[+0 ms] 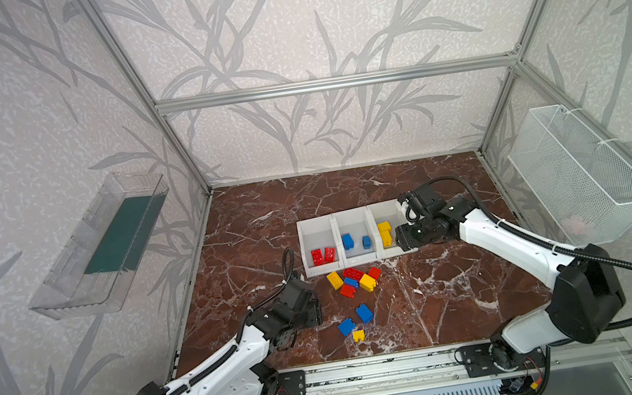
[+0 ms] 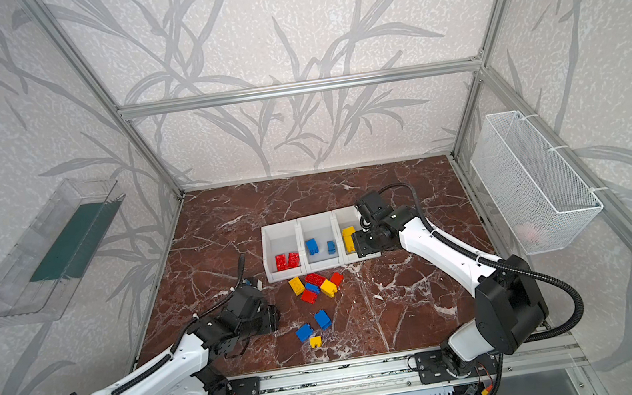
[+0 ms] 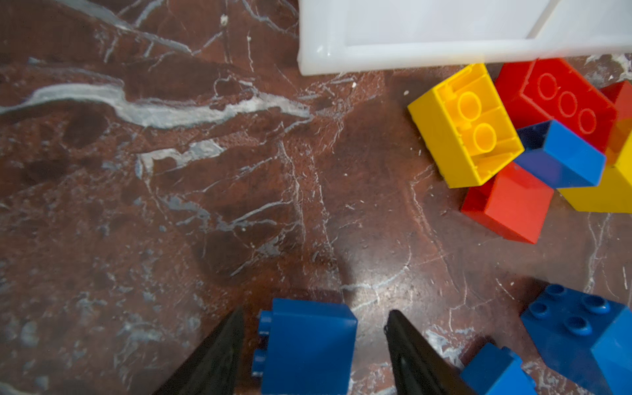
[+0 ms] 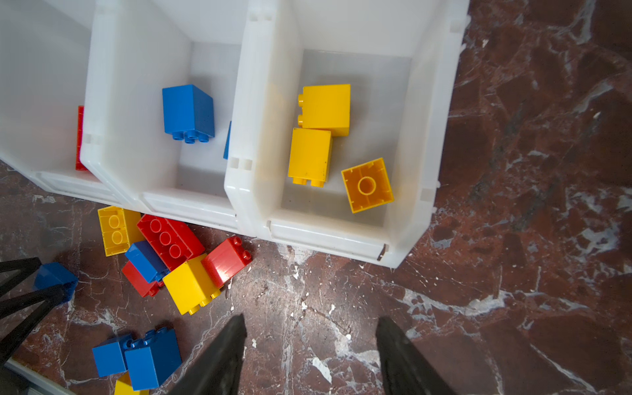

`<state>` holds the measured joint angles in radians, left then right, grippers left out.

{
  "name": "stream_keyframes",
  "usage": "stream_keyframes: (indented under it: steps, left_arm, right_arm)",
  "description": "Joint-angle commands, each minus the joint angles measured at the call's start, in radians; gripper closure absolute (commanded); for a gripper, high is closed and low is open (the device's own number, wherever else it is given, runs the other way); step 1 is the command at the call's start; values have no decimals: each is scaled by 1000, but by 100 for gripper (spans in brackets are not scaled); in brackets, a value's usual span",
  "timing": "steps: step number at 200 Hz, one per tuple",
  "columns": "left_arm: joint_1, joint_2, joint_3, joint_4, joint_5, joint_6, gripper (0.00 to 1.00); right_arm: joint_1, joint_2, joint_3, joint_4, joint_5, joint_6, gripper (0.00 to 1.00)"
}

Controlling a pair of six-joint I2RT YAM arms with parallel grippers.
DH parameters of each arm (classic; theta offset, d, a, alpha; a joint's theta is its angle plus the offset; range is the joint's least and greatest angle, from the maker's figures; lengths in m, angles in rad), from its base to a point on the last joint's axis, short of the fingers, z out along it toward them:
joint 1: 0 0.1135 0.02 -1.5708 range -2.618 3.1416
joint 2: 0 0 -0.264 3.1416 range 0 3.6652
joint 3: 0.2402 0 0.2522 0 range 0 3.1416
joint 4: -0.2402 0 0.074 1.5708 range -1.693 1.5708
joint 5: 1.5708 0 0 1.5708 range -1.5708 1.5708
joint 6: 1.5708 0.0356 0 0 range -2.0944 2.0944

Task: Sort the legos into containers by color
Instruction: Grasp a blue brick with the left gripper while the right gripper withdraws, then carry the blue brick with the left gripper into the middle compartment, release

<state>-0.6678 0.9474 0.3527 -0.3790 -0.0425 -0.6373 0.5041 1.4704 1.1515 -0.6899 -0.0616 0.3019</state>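
Blue brick sits loose between left gripper's half-spread fingers — right gripper gapes empty — so an off-centre squeeze could flick it away.

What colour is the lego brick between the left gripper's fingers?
Blue. The lego brick shows best in the left wrist view.

Glossy plastic legos, polished marble tabletop
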Motion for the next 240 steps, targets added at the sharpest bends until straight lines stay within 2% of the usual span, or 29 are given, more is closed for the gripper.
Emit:
stream_keyframes:
  steps: [1, 60, 149, 201, 240]
  left_arm:
    - [-9, 18, 16, 11, -14, 19, 31]
    - [-42, 106, 43, -7, -28, 43, 37]
    - [-93, 201, 86, -26, -61, 56, 56]
    - [-103, 178, 94, -18, -52, 60, 68]
    - [-102, 130, 108, -17, -65, 60, 72]
  right_arm:
    - [2, -38, -18, 7, -3, 11, 38]
    - [2, -45, -28, 2, 6, 15, 38]
    - [2, -73, -60, 6, 18, 26, 38]
    - [2, -81, -66, 5, 20, 28, 38]
    - [1, -88, -69, 6, 26, 31, 38]
